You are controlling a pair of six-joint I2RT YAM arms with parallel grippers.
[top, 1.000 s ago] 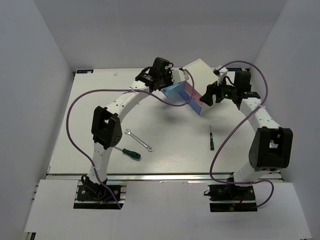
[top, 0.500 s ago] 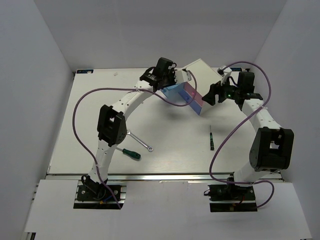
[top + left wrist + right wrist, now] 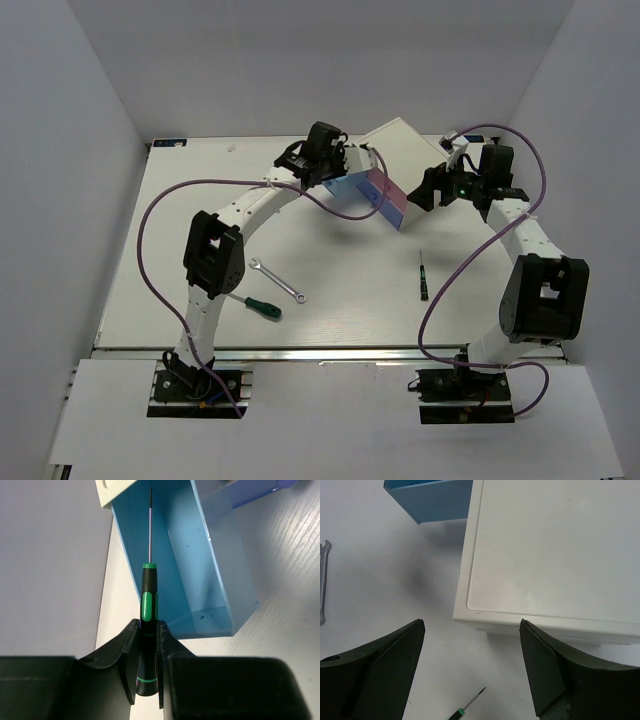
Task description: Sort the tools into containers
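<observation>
Blue drawer (image 3: 200,570) stands pulled out of white cabinet (image 3: 400,138) at far centre of table (image 3: 170,230). Pink drawer (image 3: 388,192) sits just right of it in top view.

L gripper (image 3: 147,627) is at the drawer's open top. Its fingers (image 3: 125,645) are clamped on a mini screwdriver (image 3: 148,600), black handle w/ green bands. Lower handle is pinched between the pads, w/ butt end behind the fingertips. Upper handle + thin shaft stick out past them. Shaft runs along the drawer's inside, tip up near the cabinet end. Can't tell if the tip touches anything.

R gripper (image 3: 471,625) hangs over the cabinet's right side. Its fingers (image 3: 395,650) are spread wide w/ nothing between them. In R wrist view the cabinet's white top panel lies beyond the fingertips.

On table, second mini screwdriver (image 3: 423,275) lies near-right of cabinet, well apart from R gripper. Its thin tip shows at the bottom edge of R wrist view, in frame between the two fingers but ungripped.

Silver wrench (image 3: 277,280) lies near-left, well apart from cabinet. Green-handled screwdriver (image 3: 258,304) lies just nearside of it. Both are close by the L arm's lower link.
</observation>
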